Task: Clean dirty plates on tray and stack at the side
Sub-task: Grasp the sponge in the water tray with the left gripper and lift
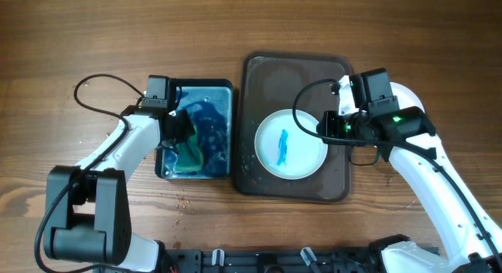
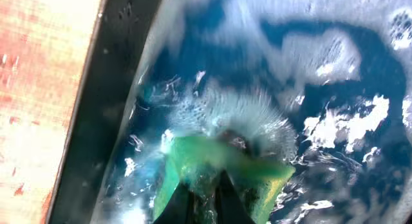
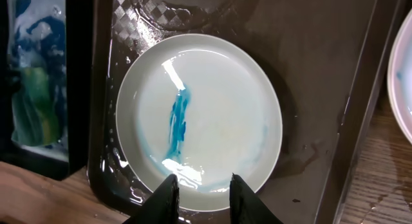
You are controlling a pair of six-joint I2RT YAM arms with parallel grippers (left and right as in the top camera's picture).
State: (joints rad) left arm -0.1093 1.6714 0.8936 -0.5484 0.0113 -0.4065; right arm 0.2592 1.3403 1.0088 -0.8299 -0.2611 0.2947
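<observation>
Tool on my right arm [image 3: 203, 190], mostly shut, hovers at the right rim of the smeared plate [image 3: 219, 102] on the tray [image 3: 315, 63], nearer than my left tool [image 1: 183, 134] pinching a sponge [image 1: 190, 154] in the tub [image 1: 223, 94].

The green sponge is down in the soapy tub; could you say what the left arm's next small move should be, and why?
Probably keep the sponge down in the tub and move it toward the tub's front: it sits soaked in suds, and the plate on the tray shows a blue streak.
</observation>
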